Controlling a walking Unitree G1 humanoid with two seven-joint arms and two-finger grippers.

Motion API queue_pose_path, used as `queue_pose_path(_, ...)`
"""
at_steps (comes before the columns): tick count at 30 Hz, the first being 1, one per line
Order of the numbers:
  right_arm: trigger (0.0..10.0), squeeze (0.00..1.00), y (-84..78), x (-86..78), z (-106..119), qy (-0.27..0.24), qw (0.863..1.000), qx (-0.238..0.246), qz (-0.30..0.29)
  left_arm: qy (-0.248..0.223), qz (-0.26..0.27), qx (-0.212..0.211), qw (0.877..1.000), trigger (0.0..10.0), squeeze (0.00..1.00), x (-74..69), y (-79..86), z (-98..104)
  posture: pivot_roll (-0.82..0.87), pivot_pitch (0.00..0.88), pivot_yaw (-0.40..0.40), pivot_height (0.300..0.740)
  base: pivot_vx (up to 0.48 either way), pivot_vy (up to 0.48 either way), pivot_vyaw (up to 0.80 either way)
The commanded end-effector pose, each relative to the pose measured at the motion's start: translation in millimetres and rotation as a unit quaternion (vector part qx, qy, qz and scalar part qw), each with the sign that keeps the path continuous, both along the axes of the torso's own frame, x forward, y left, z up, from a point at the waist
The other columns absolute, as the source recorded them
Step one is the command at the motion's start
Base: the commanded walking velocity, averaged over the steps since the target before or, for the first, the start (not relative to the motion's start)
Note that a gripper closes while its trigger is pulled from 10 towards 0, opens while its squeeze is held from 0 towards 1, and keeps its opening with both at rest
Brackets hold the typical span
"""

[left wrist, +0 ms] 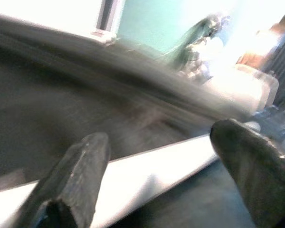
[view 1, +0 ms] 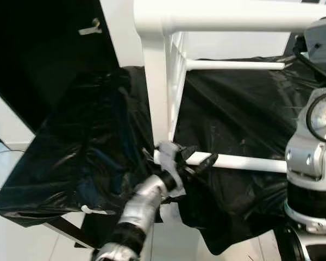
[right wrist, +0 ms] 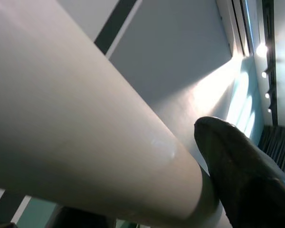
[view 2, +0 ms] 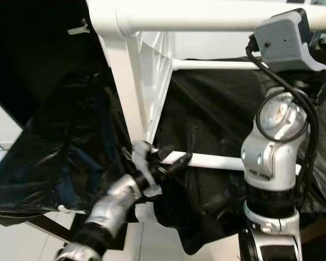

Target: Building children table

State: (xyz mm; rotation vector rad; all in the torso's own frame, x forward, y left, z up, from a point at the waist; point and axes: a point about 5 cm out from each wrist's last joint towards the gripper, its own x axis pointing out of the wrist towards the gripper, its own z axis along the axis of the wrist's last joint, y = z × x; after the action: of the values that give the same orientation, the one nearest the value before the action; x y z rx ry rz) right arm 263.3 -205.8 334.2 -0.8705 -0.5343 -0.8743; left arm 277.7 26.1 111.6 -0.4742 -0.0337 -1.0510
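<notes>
A white table frame stands on black plastic sheeting, with an upright leg [view 1: 156, 81], a thick top rail [view 1: 228, 19] and a thin lower rail [view 1: 250, 162]. My left gripper [view 1: 198, 157] is at the lower rail next to the leg. It is open, with the rail [left wrist: 147, 175] running across behind both fingers. My right arm [view 2: 274, 157] reaches up to the top rail, where my right gripper [view 2: 323, 41] sits at the frame's far right end. In the right wrist view a black finger [right wrist: 242, 166] presses against the thick rail [right wrist: 76, 118].
Black plastic sheeting [view 1: 87, 136] drapes over the surface under the frame and hangs off its front edge. A dark panel [view 1: 38, 49] with a small metal fitting stands at the back left. White floor [view 1: 11, 234] shows at the lower left.
</notes>
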Motion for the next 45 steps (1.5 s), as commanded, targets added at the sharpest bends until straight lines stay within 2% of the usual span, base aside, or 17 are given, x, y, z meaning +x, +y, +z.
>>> queue_pose_path(1, 0.0, 0.0, -6.8, 15.3, -18, 0.047, 0.994, 0.087, 0.036, 0.033, -0.06, -0.082, 0.994, 10.0, 0.0, -14.8, -8.7, 12, 0.02, 0.0, 0.102, 0.74, 0.0, 0.0, 0.0)
queue_pose_path(7, 0.0, 0.0, -7.7, 22.8, -19, 0.042, 0.994, 0.096, 0.035, 0.027, -0.177, -0.215, 0.96, 10.0, 0.0, -37.3, 17.3, 61, 0.03, 0.0, 0.098, 0.74, 0.0, 0.0, 0.0)
queue_pose_path(13, 0.0, 0.0, -9.3, 27.1, -24, 0.044, 0.993, 0.103, 0.033, 0.091, -0.175, -0.103, 0.975, 10.0, 0.0, -59.9, 44.0, 2, 0.04, 0.0, 0.105, 0.74, 0.0, 0.0, 0.0)
queue_pose_path(14, 0.0, 0.0, -9.5, 27.5, -24, 0.043, 0.993, 0.103, 0.032, 0.103, -0.147, -0.081, 0.98, 10.0, 0.0, -58.8, 48.7, -8, 0.04, 0.0, 0.105, 0.74, 0.0, 0.0, 0.0)
queue_pose_path(15, 0.0, 0.0, -9.7, 27.8, -25, 0.042, 0.993, 0.106, 0.032, 0.095, -0.021, -0.036, 0.995, 10.0, 0.0, -43.0, 60.8, -23, 0.04, 0.0, 0.105, 0.74, 0.0, 0.0, 0.0)
queue_pose_path(17, 0.0, 0.0, -10.2, 28.5, -29, 0.047, 0.991, 0.121, 0.04, 0.079, 0.106, -0.029, 0.991, 10.0, 0.0, -22.8, 75.3, -22, 0.04, 0.0, 0.104, 0.74, 0.0, 0.0, 0.0)
queue_pose_path(19, 0.0, 0.0, -12.8, 29.0, -38, 0.054, 0.984, 0.161, 0.054, 0.077, 0.244, -0.062, 0.965, 10.0, 0.0, -0.6, 98.6, -13, 0.05, 0.0, 0.098, 0.74, 0.0, 0.0, 0.0)
queue_pose_path(21, 0.0, 0.0, -25.6, 31.3, -57, 0.06, 0.964, 0.25, 0.067, 0.114, 0.354, -0.129, 0.919, 10.0, 0.0, 15.5, 126.5, -6, 0.05, 0.0, 0.093, 0.74, 0.0, 0.0, 0.0)
queue_pose_path(27, 0.0, 0.0, -40.1, 39.2, -70, 0.073, 0.95, 0.292, 0.077, 0.171, 0.439, -0.164, 0.867, 10.0, 0.0, 24.6, 151.1, -30, 0.03, 0.0, 0.091, 0.74, 0.0, 0.0, 0.0)
queue_pose_path(30, 0.0, 0.0, -40.9, 42.8, -74, 0.079, 0.949, 0.295, 0.081, 0.141, 0.385, -0.137, 0.902, 10.0, 0.0, 25.6, 129.0, -28, 0.04, 0.0, 0.085, 0.74, 0.0, 0.0, 0.0)
queue_pose_path(36, 0.0, 0.0, -49.3, 50.5, -80, 0.081, 0.952, 0.291, 0.055, 0.153, 0.369, -0.057, 0.915, 10.0, 0.0, 31.4, 93.4, -38, 0.04, 0.0, 0.093, 0.74, 0.0, 0.0, 0.0)
queue_pose_path(37, 1.3, 0.0, -49.9, 50.8, -89, 0.093, 0.947, 0.303, 0.045, 0.145, 0.363, -0.038, 0.92, 10.0, 0.0, 32.1, 86.2, -38, 0.04, 0.0, 0.096, 0.74, 0.0, 0.0, 0.0)
queue_pose_path(38, 10.0, 0.0, -50.3, 49.8, -100, 0.103, 0.944, 0.311, 0.029, 0.136, 0.354, -0.027, 0.925, 10.0, 0.0, 32.4, 78.1, -37, 0.04, 0.0, 0.1, 0.74, 0.0, 0.0, 0.0)
queue_pose_path(40, 10.0, 0.0, -48.9, 50.8, -122, 0.126, 0.925, 0.357, 0.04, 0.089, 0.316, 0.009, 0.945, 10.0, 0.0, 28.7, 58.1, -29, 0.04, 0.0, 0.115, 0.74, 0.0, 0.0, 0.0)
queue_pose_path(42, 10.0, 0.0, -47.3, 53.7, -128, 0.135, 0.916, 0.373, 0.064, 0.075, 0.308, 0.022, 0.948, 10.0, 0.0, 28.1, 53.9, -28, 0.04, 0.0, 0.116, 0.74, 0.0, 0.0, 0.0)
queue_pose_path(43, 10.0, 0.0, -44.0, 56.8, -139, 0.14, 0.891, 0.42, 0.103, 0.071, 0.305, 0.024, 0.95, 10.0, 0.0, 28.3, 49.9, -28, 0.04, 0.0, 0.116, 0.74, 0.0, 0.0, 0.0)
queue_pose_path(45, 10.0, 0.0, -43.0, 58.5, -147, 0.135, 0.871, 0.454, 0.129, 0.07, 0.307, 0.026, 0.949, 10.0, 0.0, 28.7, 47.6, -29, 0.05, 0.0, 0.115, 0.74, 0.0, 0.0, 0.0)
